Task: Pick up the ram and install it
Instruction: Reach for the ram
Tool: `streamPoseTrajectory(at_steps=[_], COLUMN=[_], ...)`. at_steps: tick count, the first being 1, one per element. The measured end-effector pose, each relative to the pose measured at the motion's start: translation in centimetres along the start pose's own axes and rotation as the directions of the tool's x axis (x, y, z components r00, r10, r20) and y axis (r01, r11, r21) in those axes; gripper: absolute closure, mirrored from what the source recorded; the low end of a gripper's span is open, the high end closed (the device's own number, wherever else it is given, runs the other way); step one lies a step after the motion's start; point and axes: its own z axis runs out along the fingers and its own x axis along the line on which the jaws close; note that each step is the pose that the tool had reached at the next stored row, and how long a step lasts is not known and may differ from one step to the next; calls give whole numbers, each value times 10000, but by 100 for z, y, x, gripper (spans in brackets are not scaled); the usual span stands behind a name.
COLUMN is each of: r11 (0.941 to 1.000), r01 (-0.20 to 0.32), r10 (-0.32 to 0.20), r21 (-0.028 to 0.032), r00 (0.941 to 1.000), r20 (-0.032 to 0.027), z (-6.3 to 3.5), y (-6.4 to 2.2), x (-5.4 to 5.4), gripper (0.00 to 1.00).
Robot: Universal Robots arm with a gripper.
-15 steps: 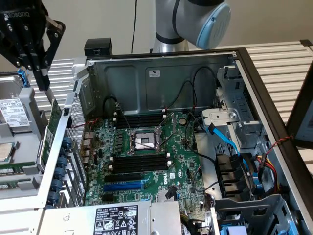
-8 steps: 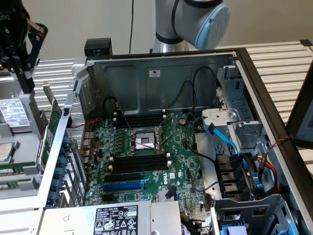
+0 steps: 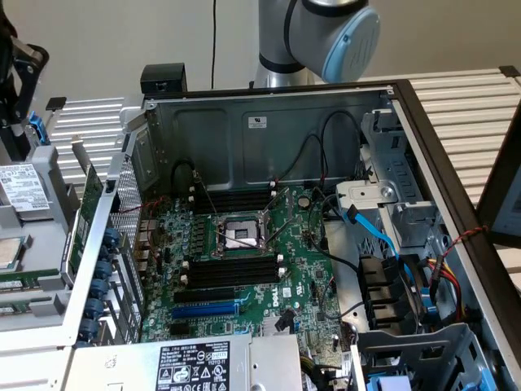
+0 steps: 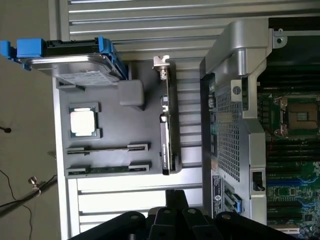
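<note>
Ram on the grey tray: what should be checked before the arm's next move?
1. Ram lies in the grey tray, nothing on top: ok.
2. Fingers shut and empty, away from the ram: not ok for grasping.
3. Memory slots on the motherboard empty: ok.
4. Cables clear of those slots: cannot tell.
5. Which way the ram's notch faces: cannot tell.

Tray (image 4: pixel 131 92): beside the computer case (image 4: pixel 235 55), on the exterior view's left.
On tray: hard drive (image 4: pixel 70 62), processor (image 4: pixel 83 121), two ram sticks (image 4: pixel 107 148) in a row.
Card (image 4: pixel 167 125): between these and the case.
Motherboard (image 3: pixel 305 244): inside the case.
</note>
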Motion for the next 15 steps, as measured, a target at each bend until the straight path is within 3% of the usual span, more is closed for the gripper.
streamPoseTrajectory(at_steps=[7,12,15], r11=[10000,9999,9999], r01=[0,1,4], r10=[0,-1,-4], r21=[6,123,138], r00=[10000,10000,10000], r20=[0,8,10], z=[19,40,48], y=[-16,50,53], x=[275,413,482], gripper=[89,89,89])
